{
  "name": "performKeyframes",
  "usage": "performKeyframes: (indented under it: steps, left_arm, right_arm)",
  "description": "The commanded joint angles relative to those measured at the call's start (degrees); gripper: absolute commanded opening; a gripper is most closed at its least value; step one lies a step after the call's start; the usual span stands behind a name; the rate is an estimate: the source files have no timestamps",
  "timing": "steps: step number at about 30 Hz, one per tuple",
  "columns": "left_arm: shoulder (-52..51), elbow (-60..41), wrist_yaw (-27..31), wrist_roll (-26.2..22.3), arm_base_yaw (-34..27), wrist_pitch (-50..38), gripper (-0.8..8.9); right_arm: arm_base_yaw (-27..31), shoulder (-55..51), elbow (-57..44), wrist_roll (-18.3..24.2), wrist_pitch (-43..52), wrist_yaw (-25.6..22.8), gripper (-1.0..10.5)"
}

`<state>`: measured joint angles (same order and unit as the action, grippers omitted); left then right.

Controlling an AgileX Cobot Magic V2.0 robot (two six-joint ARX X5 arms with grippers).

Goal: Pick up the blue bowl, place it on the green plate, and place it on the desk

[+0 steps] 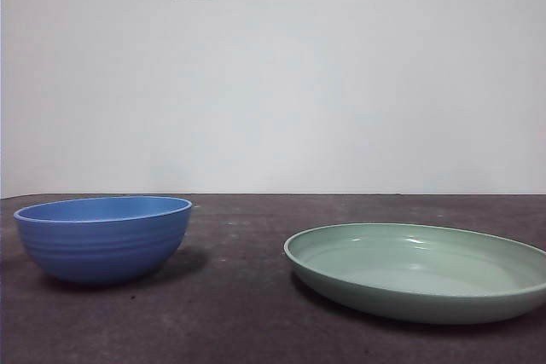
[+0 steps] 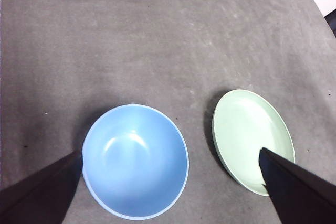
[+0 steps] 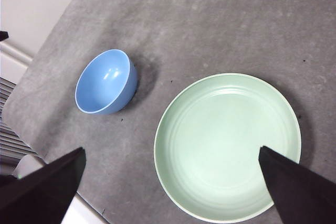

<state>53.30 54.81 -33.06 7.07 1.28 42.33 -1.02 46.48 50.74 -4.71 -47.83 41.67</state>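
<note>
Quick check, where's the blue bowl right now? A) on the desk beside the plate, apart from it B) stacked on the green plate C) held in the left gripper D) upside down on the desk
A: the blue bowl sits upright on the desk, with bare surface between it and the green plate; neither gripper touches it.

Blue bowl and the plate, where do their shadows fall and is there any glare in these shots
Front view: the blue bowl casts a soft shadow toward the green plate, both sharp. Left wrist view: a white glare patch inside the bowl, dark shadow along the plate's side facing the bowl. Right wrist view: small highlights in the bowl, shadow on its plate-facing side; the plate is evenly lit.
</note>
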Motion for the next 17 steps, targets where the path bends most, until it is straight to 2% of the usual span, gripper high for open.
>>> performKeyframes:
  steps: [1,10,17]
  left_arm:
    - [0.4,1.3,-0.4,-0.2,0.1,-0.1,6.3]
    - [2.8,1.3,-0.3,-0.1,0.1,2.6,6.26]
    - [11.6,1.3,2.8,-1.1,0.1,6.5,6.25]
  right_arm:
    - [0.0,0.3,1.1,0.5,0.2,0.1,5.6]
    - [0.0,0.2,1.1,0.5,0.2,0.2,5.6]
    - [0.0,0.2,1.1,0.4,-0.2,0.4,5.6]
